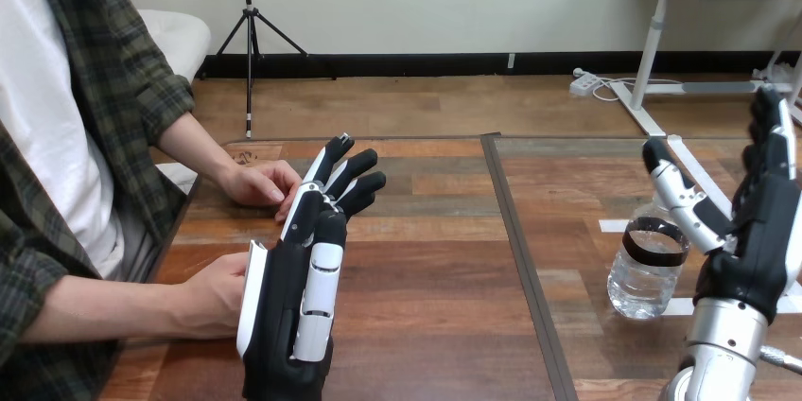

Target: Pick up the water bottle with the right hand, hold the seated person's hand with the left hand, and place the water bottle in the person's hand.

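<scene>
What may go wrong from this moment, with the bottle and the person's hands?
1. The right hand is open beside the water bottle, its thumb near the top. If it closes off-centre, it might tip the bottle over.
2. The left hand stands with straight fingers beside the person's nearer hand, not curled round it. It might push that hand instead of holding it.

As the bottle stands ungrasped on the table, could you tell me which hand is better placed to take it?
Right: the right hand is open beside the bottle, while the left hand is far off by the person's hands.
</scene>
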Robot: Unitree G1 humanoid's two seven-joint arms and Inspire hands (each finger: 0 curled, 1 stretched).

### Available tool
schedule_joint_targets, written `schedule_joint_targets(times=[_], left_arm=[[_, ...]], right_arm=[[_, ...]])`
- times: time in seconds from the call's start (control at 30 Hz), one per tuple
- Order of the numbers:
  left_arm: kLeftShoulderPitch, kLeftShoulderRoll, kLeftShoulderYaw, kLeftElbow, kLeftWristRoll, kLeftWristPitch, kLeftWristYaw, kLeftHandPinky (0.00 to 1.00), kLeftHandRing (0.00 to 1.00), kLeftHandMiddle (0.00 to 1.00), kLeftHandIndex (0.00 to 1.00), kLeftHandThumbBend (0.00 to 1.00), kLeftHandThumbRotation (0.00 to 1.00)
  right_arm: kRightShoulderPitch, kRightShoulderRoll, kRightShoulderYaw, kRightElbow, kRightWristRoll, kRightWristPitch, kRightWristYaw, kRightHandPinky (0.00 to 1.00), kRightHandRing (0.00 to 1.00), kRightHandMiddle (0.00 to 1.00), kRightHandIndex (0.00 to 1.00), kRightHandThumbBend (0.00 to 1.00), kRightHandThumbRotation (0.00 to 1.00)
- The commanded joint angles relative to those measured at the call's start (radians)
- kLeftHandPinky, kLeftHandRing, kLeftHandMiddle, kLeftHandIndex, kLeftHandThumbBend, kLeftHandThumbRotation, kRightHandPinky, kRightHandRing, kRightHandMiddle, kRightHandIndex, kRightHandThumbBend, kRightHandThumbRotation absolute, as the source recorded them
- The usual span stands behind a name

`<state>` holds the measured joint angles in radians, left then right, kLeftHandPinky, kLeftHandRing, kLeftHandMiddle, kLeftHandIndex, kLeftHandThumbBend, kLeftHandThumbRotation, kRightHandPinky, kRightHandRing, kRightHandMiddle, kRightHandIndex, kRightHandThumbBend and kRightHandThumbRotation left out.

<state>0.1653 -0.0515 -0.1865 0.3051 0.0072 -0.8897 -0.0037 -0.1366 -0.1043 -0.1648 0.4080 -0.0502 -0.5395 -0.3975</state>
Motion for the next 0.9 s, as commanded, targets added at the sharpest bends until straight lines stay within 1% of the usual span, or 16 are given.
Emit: schedule_joint_targets(times=[0.0,0.2,0.4,0.5,0.6,0.73,0.87], left_arm=[[-0.047,-0.035,0.0,-0.007,-0.005,-0.012,-0.005,0.83,0.81,0.85,0.91,0.51,1.0],[-0.048,-0.036,0.001,-0.006,-0.004,-0.014,-0.004,0.83,0.81,0.85,0.91,0.51,1.0],[-0.049,-0.038,0.0,0.0,-0.003,-0.022,-0.003,0.83,0.81,0.85,0.91,0.51,1.0],[-0.048,-0.038,0.0,0.002,-0.002,-0.023,-0.004,0.83,0.81,0.85,0.91,0.52,1.0],[-0.047,-0.04,0.0,0.002,0.0,-0.023,-0.001,0.83,0.81,0.85,0.91,0.52,1.0],[-0.044,-0.041,-0.001,-0.002,0.002,-0.018,0.001,0.83,0.81,0.85,0.91,0.52,1.0],[-0.041,-0.043,-0.002,-0.006,0.003,-0.015,0.003,0.83,0.81,0.85,0.91,0.52,1.0]], right_arm=[[-0.083,-0.004,-0.004,0.03,-0.007,-0.033,0.017,0.97,0.96,0.94,0.92,0.66,0.13],[-0.088,-0.012,-0.002,0.06,-0.006,-0.039,0.045,0.97,0.96,0.94,0.92,0.66,0.12],[-0.082,-0.018,0.002,0.059,-0.018,-0.013,0.06,0.97,0.96,0.94,0.92,0.66,0.12],[-0.077,-0.026,0.005,0.054,-0.031,0.011,0.067,0.97,0.96,0.95,0.92,0.66,0.13],[-0.076,-0.04,0.011,0.054,-0.061,0.03,0.063,0.97,0.96,0.94,0.92,0.67,0.13],[-0.072,-0.058,0.019,0.043,-0.12,0.081,0.046,0.95,0.95,0.93,0.92,0.69,0.14],[-0.071,-0.072,0.024,0.04,-0.163,0.107,0.037,0.92,0.93,0.92,0.9,0.72,0.13]])
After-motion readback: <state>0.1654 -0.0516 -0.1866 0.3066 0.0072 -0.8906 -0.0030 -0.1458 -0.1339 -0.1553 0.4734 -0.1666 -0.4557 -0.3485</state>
